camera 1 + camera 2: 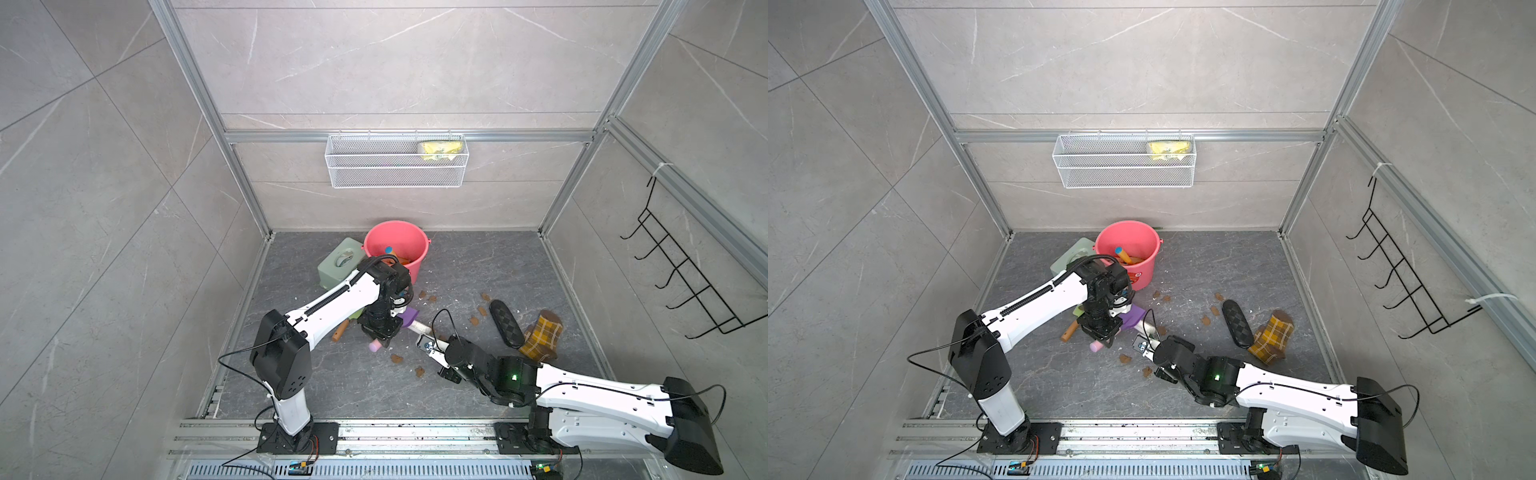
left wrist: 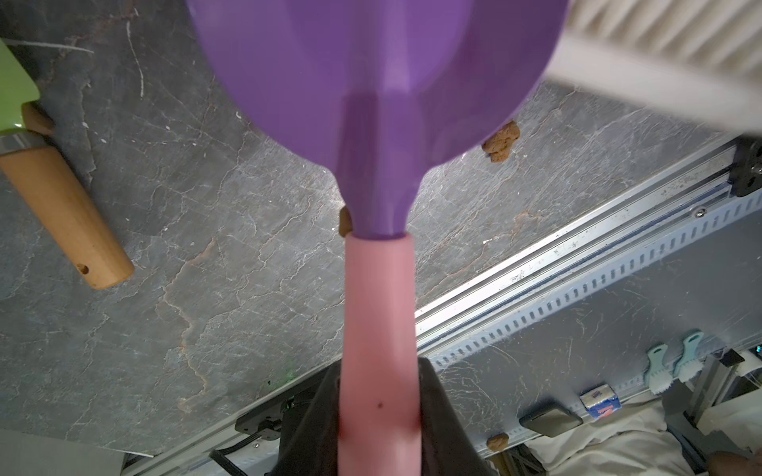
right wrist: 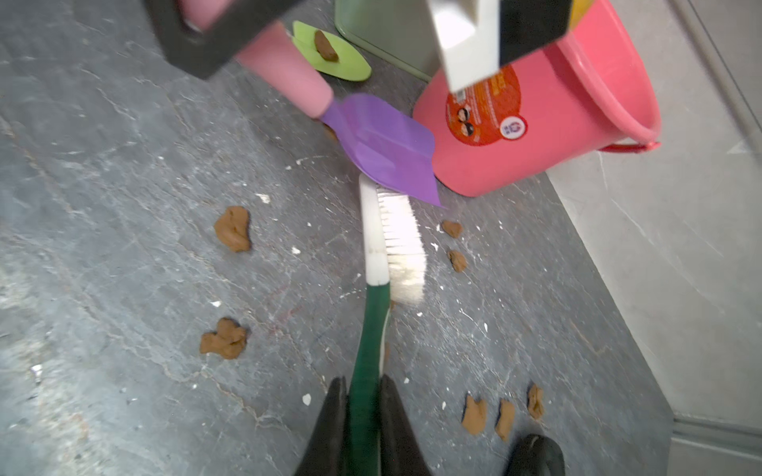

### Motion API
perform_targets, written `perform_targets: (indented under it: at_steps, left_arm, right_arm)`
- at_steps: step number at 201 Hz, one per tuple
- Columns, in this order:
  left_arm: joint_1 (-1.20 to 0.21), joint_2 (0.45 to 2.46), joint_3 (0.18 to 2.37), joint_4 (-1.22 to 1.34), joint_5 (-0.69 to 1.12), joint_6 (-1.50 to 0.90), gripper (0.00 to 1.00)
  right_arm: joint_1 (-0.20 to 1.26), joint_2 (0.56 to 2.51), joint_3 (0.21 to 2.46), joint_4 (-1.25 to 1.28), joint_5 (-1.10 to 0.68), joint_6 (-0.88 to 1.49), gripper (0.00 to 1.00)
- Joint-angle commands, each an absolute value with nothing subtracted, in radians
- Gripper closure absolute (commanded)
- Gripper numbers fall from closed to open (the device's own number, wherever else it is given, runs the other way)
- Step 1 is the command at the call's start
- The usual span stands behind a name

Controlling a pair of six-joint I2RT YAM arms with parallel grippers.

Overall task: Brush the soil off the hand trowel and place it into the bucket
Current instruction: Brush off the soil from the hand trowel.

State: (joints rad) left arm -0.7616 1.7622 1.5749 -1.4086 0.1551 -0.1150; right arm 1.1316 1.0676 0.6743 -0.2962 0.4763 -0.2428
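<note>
The hand trowel has a purple blade and a pink handle. My left gripper is shut on that handle and holds the trowel above the floor, in front of the bucket. My right gripper is shut on the green handle of a white-bristled brush. The brush head meets the blade's side edge. No soil shows on the purple blade. Several brown soil lumps lie on the dark floor around both tools. The coral-pink bucket stands upright with tools inside.
A green trowel with a wooden handle lies under my left arm, a soil lump on its blade. A sage-green tissue box stands left of the bucket. A black case and a plaid boot lie to the right.
</note>
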Motion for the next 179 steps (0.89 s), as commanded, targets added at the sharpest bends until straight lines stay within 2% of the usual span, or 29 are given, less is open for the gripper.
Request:
perform_targets:
  at_steps: [1,30,63,81,102,137,179]
  left_arm:
    - [-0.764,1.754,1.614,-1.448,0.156,-0.08,1.0]
    - [-0.747,1.739,1.616,-1.432,0.2,-0.078,1.0]
    - [-0.661,1.705,1.597,-1.384,0.373,-0.079,1.0]
    - [-0.627,1.701,1.592,-1.37,0.459,-0.08,1.0]
    - [-0.612,1.712,1.587,-1.361,0.512,-0.084,1.0]
    - [-0.612,1.723,1.582,-1.351,0.567,-0.084,1.0]
    - [-0.612,1.722,1.556,-1.35,0.569,-0.086,1.0]
  right_arm:
    - [1.07,1.076,0.724,-0.324,0.524,-0.172,1.0]
    - [1.029,1.073,0.717,-0.353,0.491,-0.129,1.0]
    - [1.033,1.027,0.667,-0.3,0.279,-0.143,1.0]
    - [1.068,1.019,0.651,-0.27,0.222,-0.165,1.0]
    - [1.138,1.02,0.645,-0.219,0.219,-0.196,1.0]
    - [1.147,0.977,0.611,-0.114,0.204,-0.198,1.0]
    - [1.147,0.97,0.614,-0.106,0.332,-0.185,1.0]
